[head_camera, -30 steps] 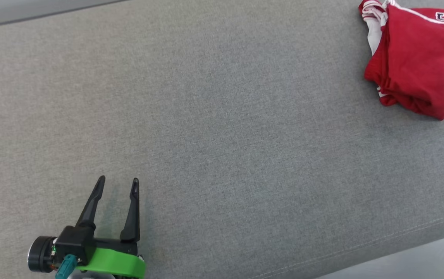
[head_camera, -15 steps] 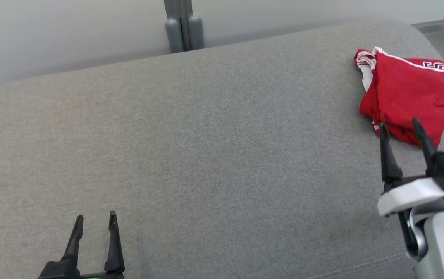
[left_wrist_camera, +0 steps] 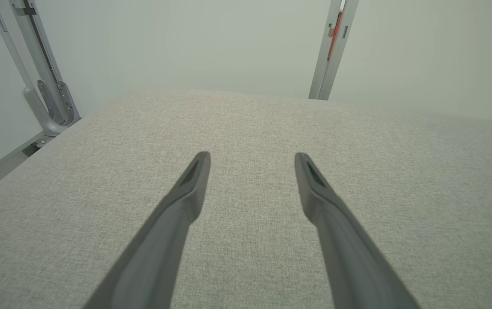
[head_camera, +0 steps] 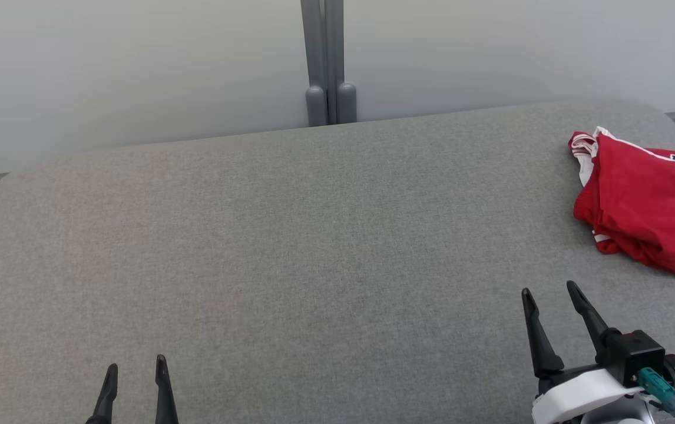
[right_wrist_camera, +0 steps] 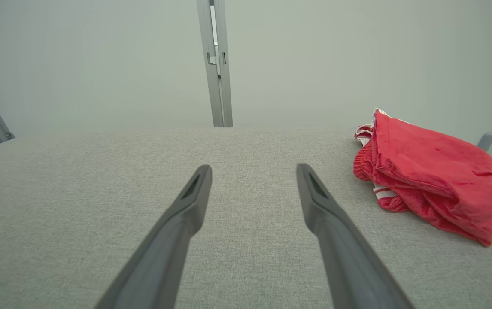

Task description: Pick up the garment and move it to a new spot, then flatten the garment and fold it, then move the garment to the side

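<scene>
The garment [head_camera: 644,206] is a red piece with white trim and lettering, folded into a loose bundle at the far right of the grey cushioned table [head_camera: 314,247]. The right wrist view has the garment [right_wrist_camera: 430,171] ahead and to the right of the fingers. My right gripper [head_camera: 549,291] stands open at the lower right, short of the garment and apart from it, holding nothing. At the lower left my left gripper [head_camera: 135,364] is open too, with only its fingertips above the bottom edge. Both grippers [left_wrist_camera: 251,158] [right_wrist_camera: 253,169] hover over bare fabric.
A pale wall runs behind the table, with a grey upright post [head_camera: 326,65] at its middle. More grey frame struts [left_wrist_camera: 35,77] stand off the table's left end. The table's rounded far right corner and right edge lie close to the garment.
The head camera has tilted up, bringing the wall and post into view. My right gripper has drawn back from the garment's near edge towards me. The garment lies as before.
</scene>
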